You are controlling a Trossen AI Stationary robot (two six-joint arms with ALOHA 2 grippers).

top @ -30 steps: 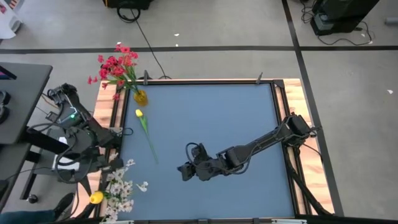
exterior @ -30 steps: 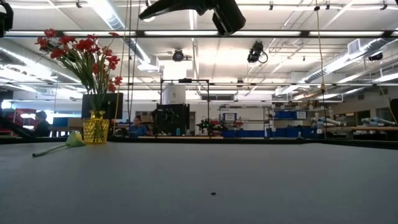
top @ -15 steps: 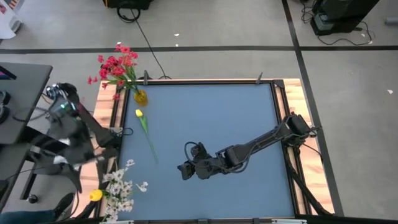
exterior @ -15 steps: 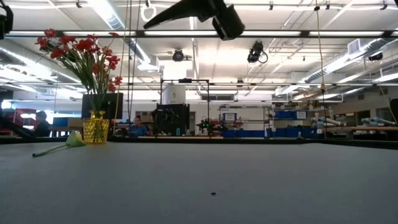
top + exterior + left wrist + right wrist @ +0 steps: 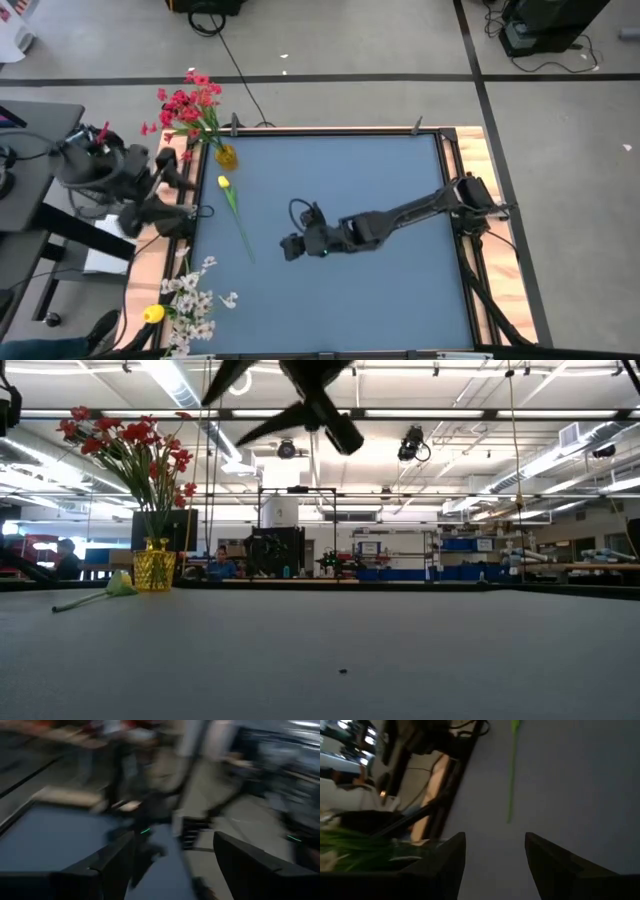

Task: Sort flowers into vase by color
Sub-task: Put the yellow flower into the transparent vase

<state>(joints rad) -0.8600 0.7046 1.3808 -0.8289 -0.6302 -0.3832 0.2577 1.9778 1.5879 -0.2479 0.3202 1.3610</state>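
A yellow tulip (image 5: 224, 182) lies flat on the blue table (image 5: 400, 300), its thin green stem (image 5: 242, 232) running toward the near edge. The low view shows it too, as the tulip (image 5: 119, 586). Red flowers (image 5: 188, 104) stand in a yellow vase (image 5: 226, 156) at the far left corner. White blossom sprays (image 5: 194, 298) lie at the near left corner. My right gripper (image 5: 285, 246) hovers open just right of the stem's near end (image 5: 511, 795). My left gripper (image 5: 175, 870) is open and raised beside the table's left edge, holding nothing.
A yellow object (image 5: 153, 315) sits by the white sprays on the wooden border (image 5: 170, 250). Cables (image 5: 205, 212) lie on the left border. A dark side table (image 5: 30, 160) stands left of the left arm. People sit far behind the table (image 5: 218, 563).
My left arm has risen and swung along the table's left side toward the far edge, its wrist turning. My right gripper has moved toward the far left, closer to the yellow tulip's stem. The flowers have kept still.
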